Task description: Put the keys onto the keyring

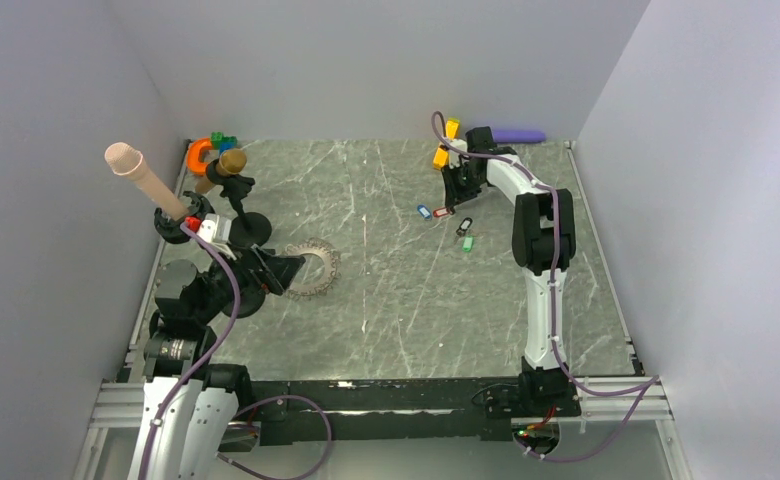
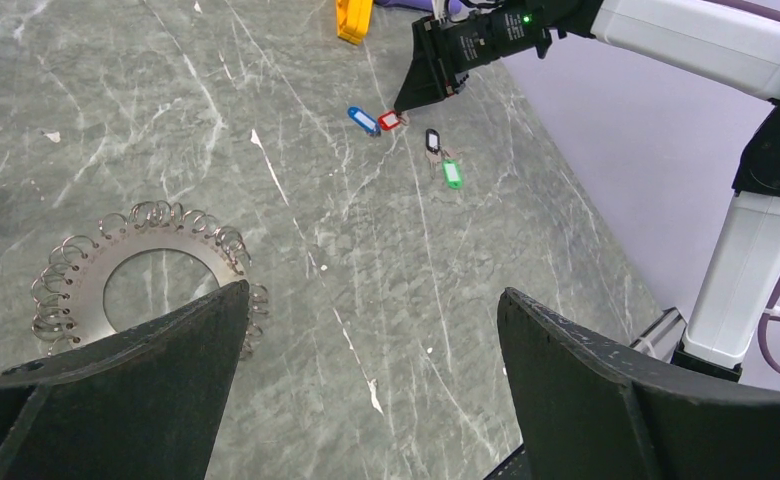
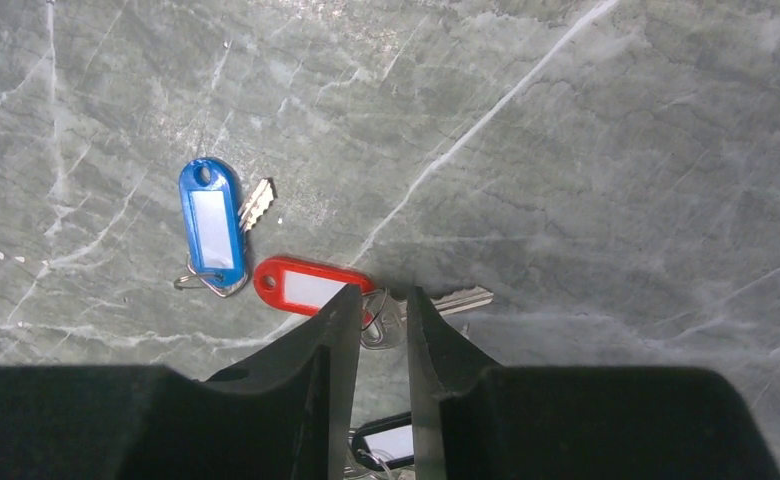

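The keyring (image 1: 318,270), a silver toothed ring with a hollow centre, lies flat at the table's left; it also shows in the left wrist view (image 2: 181,232). My left gripper (image 2: 374,292) is open and empty, just left of the ring. Four keys lie at the far right: blue (image 3: 209,225), red (image 3: 306,285), black (image 3: 394,442) and green (image 2: 452,173). My right gripper (image 3: 381,292) is down at the table. Its jaws stand a narrow gap apart, straddling the metal key head beside the red tag. The key lies flat on the table.
An orange block (image 1: 440,156) and a purple cylinder (image 1: 518,134) lie behind the right gripper by the back wall. Round black stand bases (image 1: 251,228) with posts and small coloured pieces (image 1: 206,152) stand at the far left. Walls close in the table on three sides.
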